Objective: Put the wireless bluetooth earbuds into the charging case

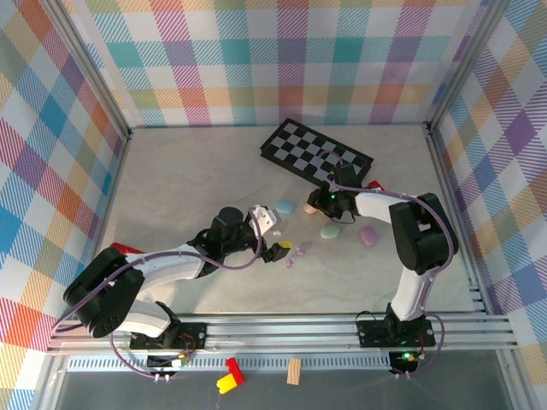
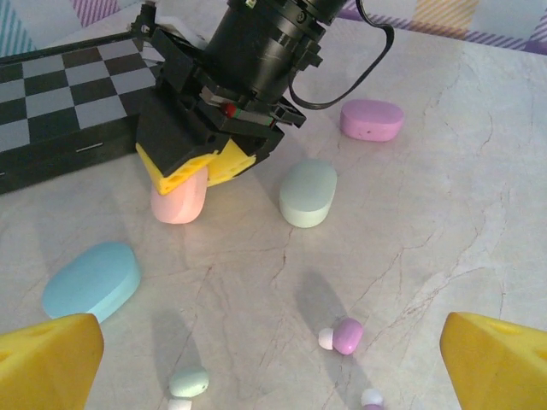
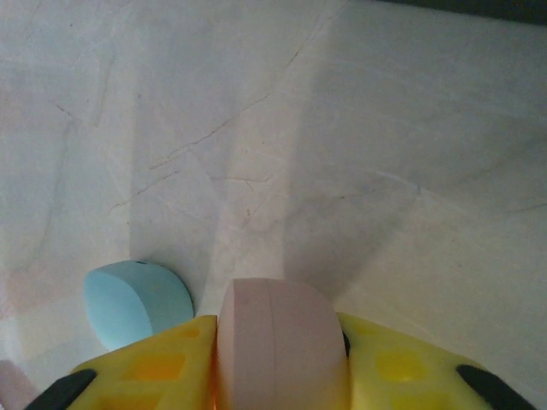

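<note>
Table (image 1: 171,188) with two arms. Right gripper (image 2: 192,175): clamped on the pink case (image 3: 282,342). Left gripper (image 2: 273,363): spread wide, holding nothing, and the nearer tool to the earbuds (image 2: 346,335), which lie loose just ahead of it, short of the cases.

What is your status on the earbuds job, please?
Left gripper open, earbuds loose on table just ahead. Right gripper shut on pink case, case closed. Blue case, mint case nearby, not blocking.
</note>
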